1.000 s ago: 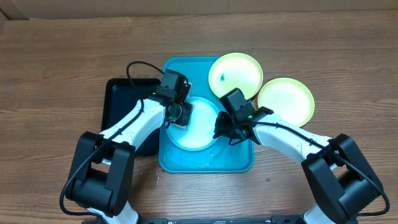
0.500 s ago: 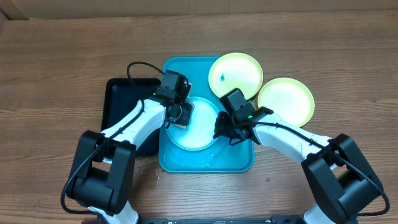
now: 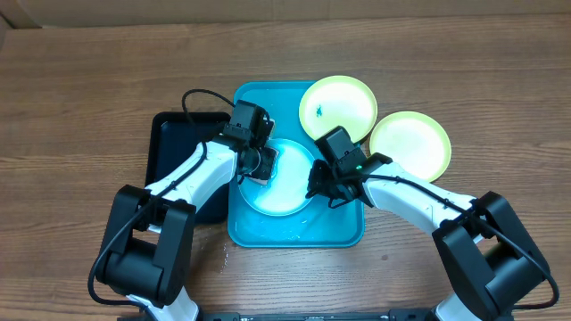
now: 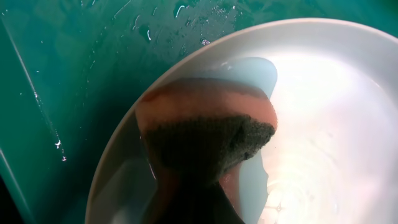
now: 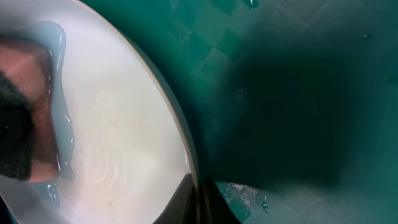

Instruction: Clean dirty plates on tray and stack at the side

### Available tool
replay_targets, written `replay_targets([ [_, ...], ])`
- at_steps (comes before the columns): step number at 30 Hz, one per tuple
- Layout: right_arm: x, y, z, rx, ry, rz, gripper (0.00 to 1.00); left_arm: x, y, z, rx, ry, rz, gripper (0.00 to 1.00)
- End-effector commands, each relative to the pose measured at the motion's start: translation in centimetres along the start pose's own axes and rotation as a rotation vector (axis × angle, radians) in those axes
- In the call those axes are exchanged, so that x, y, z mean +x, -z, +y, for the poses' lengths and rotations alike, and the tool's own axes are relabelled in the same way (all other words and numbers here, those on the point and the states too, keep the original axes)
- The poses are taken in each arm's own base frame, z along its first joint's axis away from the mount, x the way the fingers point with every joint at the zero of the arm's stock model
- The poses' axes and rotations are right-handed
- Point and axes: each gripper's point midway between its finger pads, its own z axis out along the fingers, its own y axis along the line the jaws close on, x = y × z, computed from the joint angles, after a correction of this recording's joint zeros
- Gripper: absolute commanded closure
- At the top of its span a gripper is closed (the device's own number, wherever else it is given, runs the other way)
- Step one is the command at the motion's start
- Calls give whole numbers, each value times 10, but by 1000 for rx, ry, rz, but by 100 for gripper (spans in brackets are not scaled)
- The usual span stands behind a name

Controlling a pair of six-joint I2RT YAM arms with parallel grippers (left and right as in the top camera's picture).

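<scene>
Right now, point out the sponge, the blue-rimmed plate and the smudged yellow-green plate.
sponge (image 4: 205, 140): left wrist view, on its dark scouring face.
blue-rimmed plate (image 3: 285, 192): overhead view, on its pale centre.
smudged yellow-green plate (image 3: 343, 102): overhead view, on its bare centre.

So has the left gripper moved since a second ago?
No. In the overhead view the left gripper sits at the same spot on the light-blue plate's left edge, just right of the black tray.

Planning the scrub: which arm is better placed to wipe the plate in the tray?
Left: left end effector holds the sponge on the plate; right end effector pinches the plate's rim.
</scene>
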Motion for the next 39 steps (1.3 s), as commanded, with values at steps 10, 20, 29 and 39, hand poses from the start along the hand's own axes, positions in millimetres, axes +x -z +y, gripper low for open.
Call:
replay_targets([
  [10, -2, -2, 0, 2, 1, -6, 96, 28, -18, -6, 45, 15, 102, 96],
  [20, -2, -2, 0, 2, 1, -6, 96, 36, -7, -56, 340, 36, 151, 96],
  [29, -2, -2, 0, 2, 1, -4, 96, -2, 47, -69, 384, 0, 21, 96],
  [39, -6, -2, 4, -12, 12, -25, 92, -25, 111, -39, 160, -13, -126, 96],
])
